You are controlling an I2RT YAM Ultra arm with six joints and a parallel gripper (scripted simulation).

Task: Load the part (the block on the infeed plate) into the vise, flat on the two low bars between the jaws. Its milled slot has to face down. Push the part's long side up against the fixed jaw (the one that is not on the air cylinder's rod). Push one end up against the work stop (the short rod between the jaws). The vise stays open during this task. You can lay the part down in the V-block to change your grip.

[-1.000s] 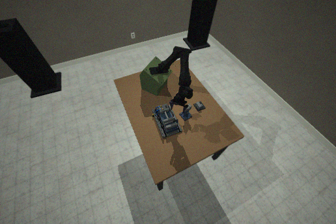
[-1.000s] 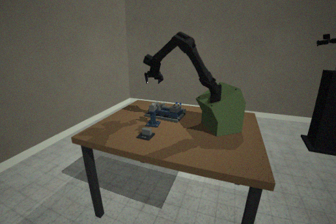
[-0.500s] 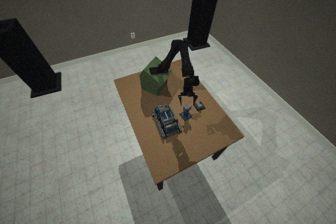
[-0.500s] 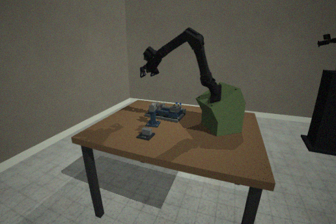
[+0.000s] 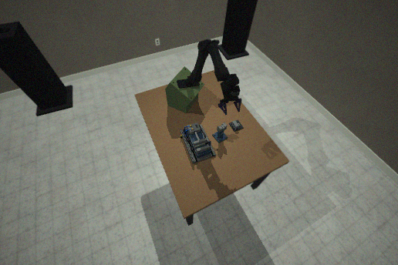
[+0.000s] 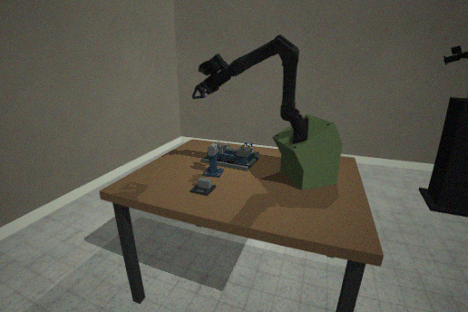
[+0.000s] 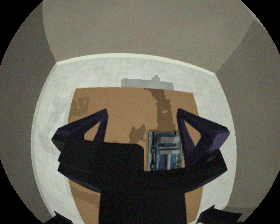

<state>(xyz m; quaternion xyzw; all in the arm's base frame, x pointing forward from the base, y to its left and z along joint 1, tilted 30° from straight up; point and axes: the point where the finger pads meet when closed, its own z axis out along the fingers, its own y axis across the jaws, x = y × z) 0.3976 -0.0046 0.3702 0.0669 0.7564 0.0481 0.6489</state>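
The part, a small grey block [image 5: 236,123] [image 6: 204,183], sits on the dark infeed plate [image 5: 236,129] [image 6: 202,191]; its slot is too small to make out. My gripper [image 5: 232,112] [image 6: 198,96] [image 7: 142,111] is open and empty, high above the table on the infeed side. The vise [image 5: 197,143] [image 6: 231,156] [image 7: 164,150] stands on its base with nothing I can make out as a part between its jaws; bars and work stop are too small to tell. A blue stand [image 5: 220,136] [image 6: 213,171] with a grey top, apparently the V-block, stands between vise and plate. The wrist view hides the plate and block.
The wooden table [image 5: 247,159] [image 6: 317,220] carries everything. The green arm mount [image 5: 181,98] [image 6: 317,161] stands at one end. The V-block stand rises above the infeed plate and close beside the vise. Black pedestals [image 5: 241,20] [image 5: 32,70] stand on the floor away from the table.
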